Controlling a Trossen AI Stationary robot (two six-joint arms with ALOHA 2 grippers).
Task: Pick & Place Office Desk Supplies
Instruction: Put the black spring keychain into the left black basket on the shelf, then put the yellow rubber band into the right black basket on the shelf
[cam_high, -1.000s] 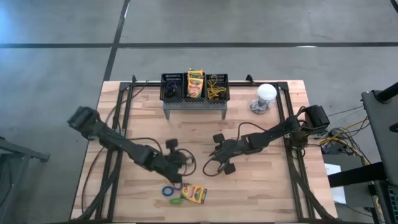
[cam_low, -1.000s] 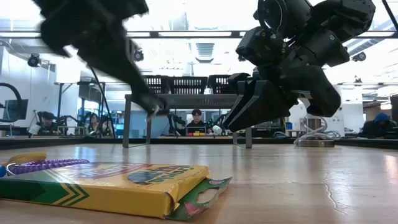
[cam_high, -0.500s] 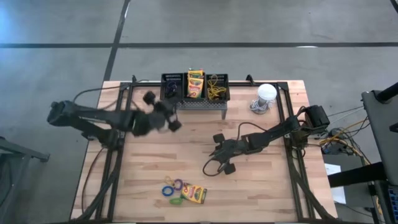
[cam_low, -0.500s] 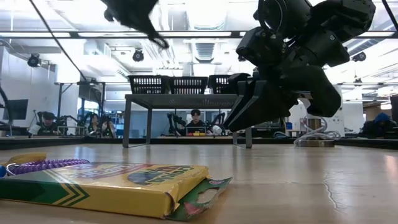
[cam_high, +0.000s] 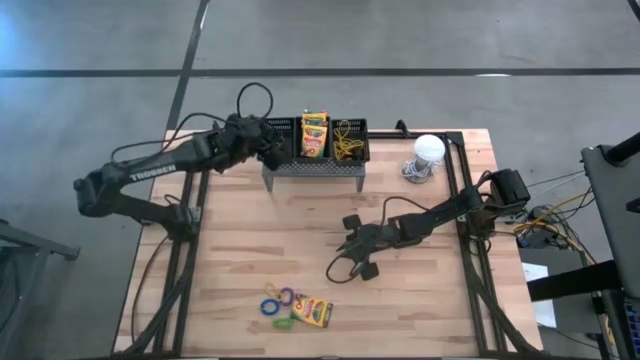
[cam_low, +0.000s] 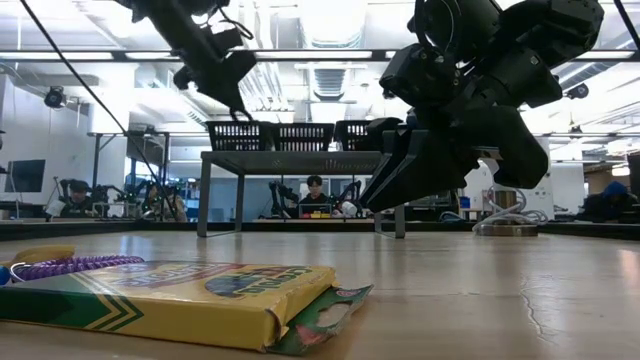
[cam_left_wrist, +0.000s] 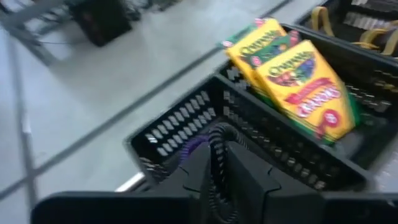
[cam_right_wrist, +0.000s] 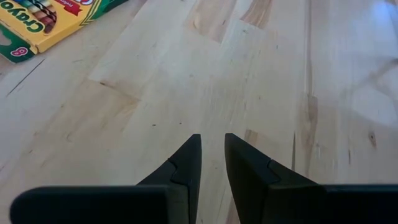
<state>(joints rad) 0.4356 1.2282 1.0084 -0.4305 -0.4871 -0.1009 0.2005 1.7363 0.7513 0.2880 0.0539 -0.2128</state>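
Three black mesh bins sit in a row on a grey stand at the far edge. Crayon boxes stand in the middle bin and yellow loops lie in the right one. My left gripper hovers over the left bin, shut on a black coiled loop. A purple bit shows beside it. Another crayon box and coloured loops lie near the front edge. My right gripper hangs over mid-table, its fingers a little apart with nothing between them. My left gripper pinches the black coiled loop between its two fingers. The fingers come slanting down from the table's left side. The loop is lifted clear, above the left bin's opening; how much of it hangs below is hidden by the fingers.
A white round-topped object stands at the far right, beside the stand. Bare wood lies between the stand and the front pile. Dark frame rails run along both table sides. People sit in the room beyond the table.
My left gripper has risen from the loops near the front edge and swung toward the far edge, ending above the left bin with the black loop still between its fingers. The purple and yellow loops it covered now show on the table.
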